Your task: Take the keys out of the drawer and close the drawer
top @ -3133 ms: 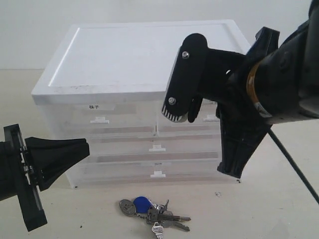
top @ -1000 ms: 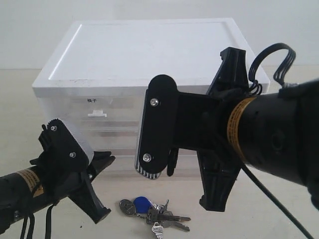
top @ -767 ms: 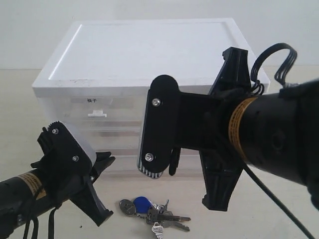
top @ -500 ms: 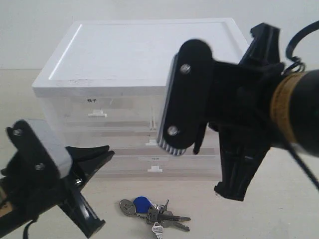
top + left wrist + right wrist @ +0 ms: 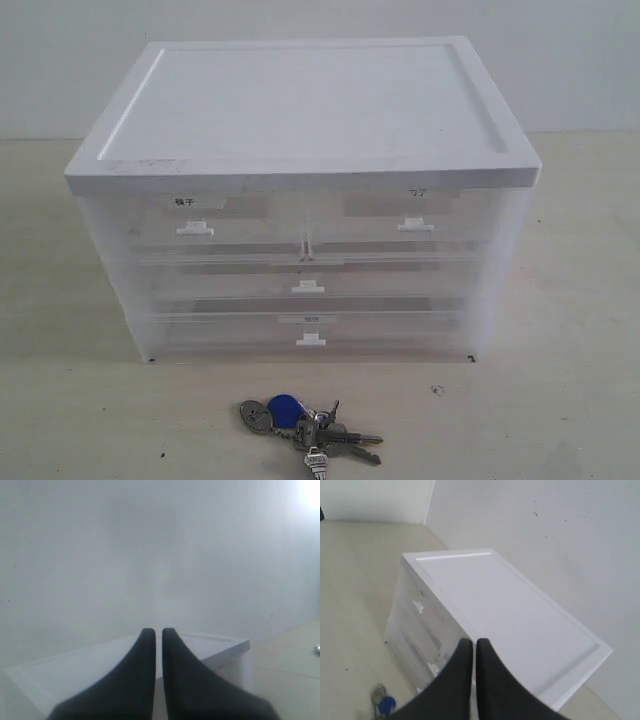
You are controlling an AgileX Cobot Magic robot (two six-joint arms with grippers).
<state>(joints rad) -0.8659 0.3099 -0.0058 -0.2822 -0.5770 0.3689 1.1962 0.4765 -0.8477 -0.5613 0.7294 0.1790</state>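
The keys, a silver bunch with a round blue fob and a round silvery tag, lie on the table in front of the clear drawer cabinet. They also show at the edge of the right wrist view as the keys. The drawer, top right with a faint label and a white tab handle, sits flush with the cabinet front. Neither arm shows in the exterior view. My left gripper is shut and empty, facing the wall over the cabinet's lid. My right gripper is shut and empty, high above the cabinet's lid.
The twin top-left drawer has a bold dark label. Two full-width drawers lie below, all pushed in. The beige table runs around the cabinet. A white wall stands behind it.
Both arms, which hung in front of the cabinet, have pulled out of the exterior view. The keys have stayed where they were on the table.
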